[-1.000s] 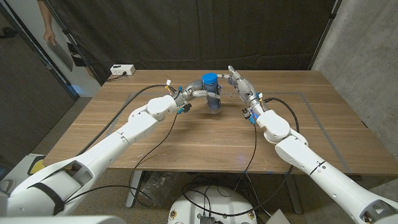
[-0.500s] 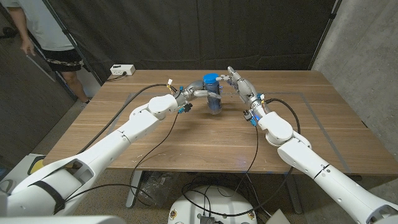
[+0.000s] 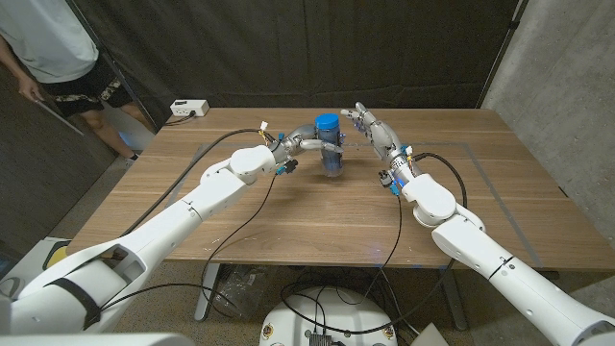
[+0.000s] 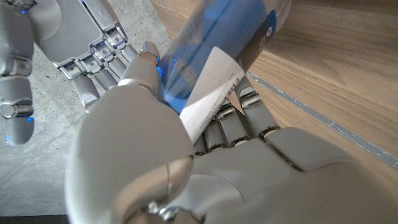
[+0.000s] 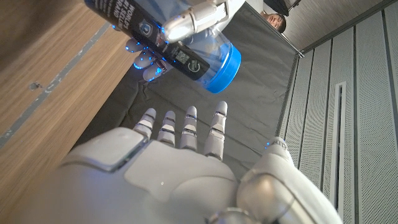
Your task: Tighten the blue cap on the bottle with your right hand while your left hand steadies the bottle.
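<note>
A clear bottle (image 3: 332, 156) with a blue cap (image 3: 327, 123) stands upright on the wooden table (image 3: 317, 221), at the far middle. My left hand (image 3: 301, 144) wraps around the bottle's body from its left side. The left wrist view shows the same grip on the blue-and-white labelled bottle (image 4: 214, 65). Just right of the cap, my right hand (image 3: 371, 127) is spread with a small gap to it. In the right wrist view my right hand (image 5: 186, 155) reaches toward the cap (image 5: 225, 63) without touching it, holding nothing.
A white power strip (image 3: 189, 109) lies at the table's far left edge. A taped rectangle (image 3: 480, 163) marks the tabletop. A person (image 3: 53, 48) stands beyond the table's far left corner. Cables (image 3: 399, 226) hang from both forearms.
My right hand has drawn slightly to the right, away from the cap. The left hand and the bottle have stayed put. The person in the background has moved closer.
</note>
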You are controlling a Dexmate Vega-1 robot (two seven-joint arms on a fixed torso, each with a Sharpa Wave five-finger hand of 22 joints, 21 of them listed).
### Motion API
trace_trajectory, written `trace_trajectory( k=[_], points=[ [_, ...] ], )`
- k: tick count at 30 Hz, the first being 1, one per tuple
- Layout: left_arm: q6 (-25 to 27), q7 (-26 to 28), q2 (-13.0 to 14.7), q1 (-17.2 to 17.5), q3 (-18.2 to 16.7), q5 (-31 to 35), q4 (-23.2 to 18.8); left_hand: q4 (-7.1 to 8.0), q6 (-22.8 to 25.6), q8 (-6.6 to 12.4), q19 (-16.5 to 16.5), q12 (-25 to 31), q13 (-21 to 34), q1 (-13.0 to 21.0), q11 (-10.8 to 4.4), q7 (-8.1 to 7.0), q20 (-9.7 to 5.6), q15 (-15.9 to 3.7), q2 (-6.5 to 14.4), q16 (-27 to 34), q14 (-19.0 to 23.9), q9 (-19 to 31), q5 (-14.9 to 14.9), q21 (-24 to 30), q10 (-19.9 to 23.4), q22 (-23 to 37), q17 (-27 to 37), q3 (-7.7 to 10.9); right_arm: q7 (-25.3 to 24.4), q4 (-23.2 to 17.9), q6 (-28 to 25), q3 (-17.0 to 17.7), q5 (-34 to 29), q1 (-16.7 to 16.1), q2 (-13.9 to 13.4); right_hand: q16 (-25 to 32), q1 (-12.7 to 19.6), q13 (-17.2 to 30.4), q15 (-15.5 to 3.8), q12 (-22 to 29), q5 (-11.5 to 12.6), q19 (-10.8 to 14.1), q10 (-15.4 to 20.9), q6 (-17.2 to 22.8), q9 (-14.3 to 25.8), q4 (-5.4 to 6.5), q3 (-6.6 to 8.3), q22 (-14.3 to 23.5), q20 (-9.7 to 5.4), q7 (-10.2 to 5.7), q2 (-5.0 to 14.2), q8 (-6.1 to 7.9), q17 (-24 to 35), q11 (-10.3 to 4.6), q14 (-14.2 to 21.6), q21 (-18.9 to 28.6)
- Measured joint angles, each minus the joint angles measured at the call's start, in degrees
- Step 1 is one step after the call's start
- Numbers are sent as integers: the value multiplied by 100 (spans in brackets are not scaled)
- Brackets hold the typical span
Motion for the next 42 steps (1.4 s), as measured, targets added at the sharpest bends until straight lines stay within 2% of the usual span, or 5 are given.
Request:
trace_trajectory(
  k=[17, 26, 35, 42],
  points=[
    [17, 91, 97, 143, 4, 93, -283, -26, -1, 0, -1, 0, 0, 0, 11, -1, 0, -11, 0, -1, -12, 0, 0, -23, -12, -4, 0, 26, 252, 497, -28, -267, 3, 469, 269, 0, -30, 0, 9, 2, 0, 20, -39, 68, 0, 17, -17, 0, 20, -20, -30, 50, -1, -23, -51, 0],
    [26, 98, 130, 159, 4, 115, -332, -25, -2, 0, -2, 0, 0, 0, 14, -2, 1, -11, 0, -1, -12, 0, 0, -29, -16, -7, 0, 26, 259, 562, -55, -323, -79, 551, 313, 0, -30, 0, 9, 3, 0, 20, -39, 180, -26, 16, -17, 0, 19, -29, -30, 94, -1, -23, -51, 0],
    [28, 21, 145, 150, 6, 123, -334, -50, -3, 0, -34, 0, 0, 0, 10, -3, -11, -9, 0, -3, -13, 0, -1, -45, -33, -11, 0, 50, 123, 572, -85, -378, -273, 589, 321, 0, -60, 0, 9, 3, 0, 19, -17, 241, -48, 40, -41, 0, 20, 32, -60, 94, -1, -44, -51, 0],
    [8, -17, 146, 137, 10, 124, -312, -50, -13, 0, -35, 0, 0, 0, 17, -12, -12, 0, 0, -5, -22, 0, -1, -55, -46, -11, 0, 50, 62, 570, -106, -381, -342, 586, 318, 23, -83, 0, 9, 26, 0, 39, 13, 365, -53, 56, -57, 0, -1, 94, -83, 164, -1, -75, -50, 0]
  ],
)
